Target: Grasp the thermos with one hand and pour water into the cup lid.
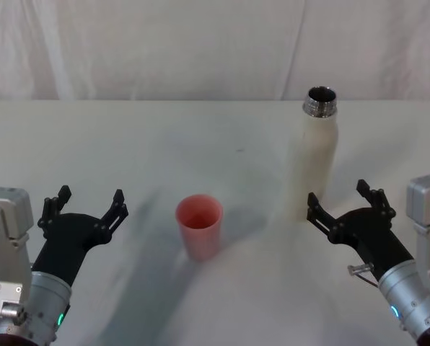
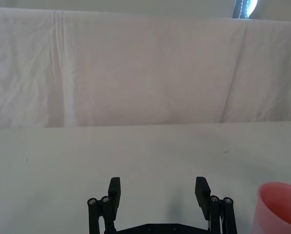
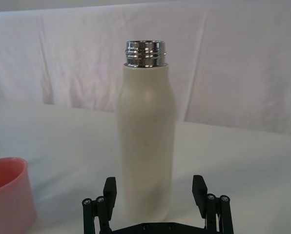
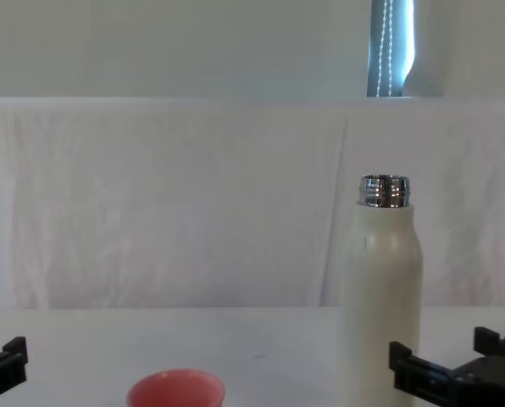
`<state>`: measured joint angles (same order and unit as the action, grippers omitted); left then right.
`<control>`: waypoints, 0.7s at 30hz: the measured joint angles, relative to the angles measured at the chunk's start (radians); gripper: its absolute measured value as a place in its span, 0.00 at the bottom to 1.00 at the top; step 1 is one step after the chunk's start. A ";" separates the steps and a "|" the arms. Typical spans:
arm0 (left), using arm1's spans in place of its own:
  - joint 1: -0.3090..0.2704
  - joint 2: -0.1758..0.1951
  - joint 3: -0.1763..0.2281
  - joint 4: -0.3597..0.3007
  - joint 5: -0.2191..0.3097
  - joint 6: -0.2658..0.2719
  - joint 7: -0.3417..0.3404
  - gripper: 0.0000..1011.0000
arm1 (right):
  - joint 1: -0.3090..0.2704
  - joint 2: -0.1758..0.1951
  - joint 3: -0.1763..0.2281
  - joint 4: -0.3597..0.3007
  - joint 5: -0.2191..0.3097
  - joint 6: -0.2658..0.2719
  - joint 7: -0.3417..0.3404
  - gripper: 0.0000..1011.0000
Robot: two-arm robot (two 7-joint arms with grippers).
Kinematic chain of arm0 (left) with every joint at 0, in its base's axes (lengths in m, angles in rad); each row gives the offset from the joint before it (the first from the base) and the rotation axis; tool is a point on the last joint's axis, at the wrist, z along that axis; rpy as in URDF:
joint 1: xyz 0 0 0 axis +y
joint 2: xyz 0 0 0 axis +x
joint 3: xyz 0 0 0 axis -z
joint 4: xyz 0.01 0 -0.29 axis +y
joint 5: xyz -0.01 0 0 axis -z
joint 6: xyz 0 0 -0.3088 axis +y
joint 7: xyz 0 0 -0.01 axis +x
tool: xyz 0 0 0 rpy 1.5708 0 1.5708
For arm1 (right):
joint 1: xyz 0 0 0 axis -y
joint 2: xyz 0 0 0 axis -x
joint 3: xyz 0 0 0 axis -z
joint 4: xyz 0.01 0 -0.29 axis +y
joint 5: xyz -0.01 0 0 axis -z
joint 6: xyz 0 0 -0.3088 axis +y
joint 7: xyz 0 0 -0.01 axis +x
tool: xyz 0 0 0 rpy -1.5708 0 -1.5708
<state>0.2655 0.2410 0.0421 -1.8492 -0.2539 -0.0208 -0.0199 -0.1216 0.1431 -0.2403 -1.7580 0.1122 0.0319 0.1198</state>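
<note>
While spread wide, right end effector (image 1: 344, 201) sits just before thermos (image 1: 320, 155).

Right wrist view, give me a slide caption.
Open right gripper faces upright cream-white steel-necked thermos; salmon-pink cup lid stands beside.

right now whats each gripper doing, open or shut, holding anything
Left gripper: open, empty, left of the small salmon-pink cup lid.
Right gripper: open, empty, just short of the tall cream-white thermos with the steel neck.
</note>
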 joint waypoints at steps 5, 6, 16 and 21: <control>0.000 0.000 0.000 0.000 0.000 0.000 0.000 0.99 | 0.027 -0.016 -0.007 0.030 0.006 0.000 0.020 0.99; 0.000 0.000 0.000 0.000 0.000 0.000 0.000 0.99 | 0.032 -0.018 -0.008 0.036 0.006 -0.001 0.023 0.99; 0.000 0.000 0.000 0.000 0.000 0.000 0.000 0.99 | 0.091 -0.036 -0.019 0.106 0.016 -0.016 0.048 0.99; 0.000 0.000 0.000 0.000 0.000 0.000 0.000 0.99 | 0.109 -0.040 -0.017 0.132 0.020 -0.030 0.052 0.99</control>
<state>0.2655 0.2410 0.0421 -1.8492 -0.2538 -0.0208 -0.0199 -0.0127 0.1031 -0.2571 -1.6262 0.1321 0.0021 0.1713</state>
